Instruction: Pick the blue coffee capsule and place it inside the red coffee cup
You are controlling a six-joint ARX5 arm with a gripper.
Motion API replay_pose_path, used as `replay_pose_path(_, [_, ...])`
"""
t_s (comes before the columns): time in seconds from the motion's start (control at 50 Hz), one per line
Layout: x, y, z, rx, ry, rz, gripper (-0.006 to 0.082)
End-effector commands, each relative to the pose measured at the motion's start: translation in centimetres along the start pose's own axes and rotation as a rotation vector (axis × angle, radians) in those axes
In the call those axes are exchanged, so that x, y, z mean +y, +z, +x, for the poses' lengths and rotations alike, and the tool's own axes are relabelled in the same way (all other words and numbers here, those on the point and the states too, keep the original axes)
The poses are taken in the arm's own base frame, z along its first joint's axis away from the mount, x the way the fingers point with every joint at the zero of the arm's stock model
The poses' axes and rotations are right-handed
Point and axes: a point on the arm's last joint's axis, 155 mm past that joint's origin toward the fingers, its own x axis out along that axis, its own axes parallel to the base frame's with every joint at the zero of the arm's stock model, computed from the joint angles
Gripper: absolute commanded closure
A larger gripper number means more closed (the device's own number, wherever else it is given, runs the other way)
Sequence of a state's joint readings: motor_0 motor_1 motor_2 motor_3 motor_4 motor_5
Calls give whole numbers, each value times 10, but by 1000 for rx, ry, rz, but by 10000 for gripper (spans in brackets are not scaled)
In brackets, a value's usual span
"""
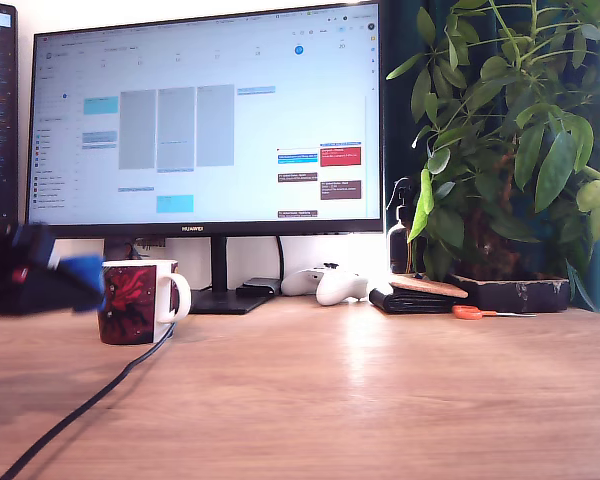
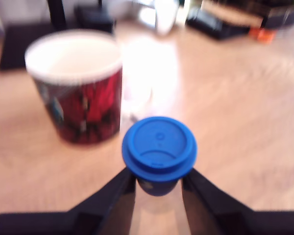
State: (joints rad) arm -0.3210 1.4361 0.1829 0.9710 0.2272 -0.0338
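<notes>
Black jaws of your gripper (image 2: 158,182) pinch the blue coffee capsule (image 2: 159,149) below its rim, upright, beside the red coffee cup (image 2: 78,85), not yet over its mouth.

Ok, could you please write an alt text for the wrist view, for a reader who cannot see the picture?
A black gripper holds a blue coffee capsule by its body, flat top facing the camera, above a wooden desk. Just beyond it stands the red coffee cup, upright, its white inside empty. The picture is blurred, with dark items out of focus at the desk's far edge.
</notes>
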Motion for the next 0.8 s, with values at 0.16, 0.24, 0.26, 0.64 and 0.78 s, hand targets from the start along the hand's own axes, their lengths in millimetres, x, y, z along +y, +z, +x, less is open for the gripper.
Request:
replay_pose_path(0.16, [0,59,17,-141,-8,42,712])
replay_pose_path(0.24, [5,80,21,-184,6,50,712])
replay_pose_path(0.26, [7,84,23,-191,11,51,712])
replay_pose_path(0.64, [43,102,69,-108,46,16,712])
replay_pose_path(0.78, [53,97,78,11,62,-22,712])
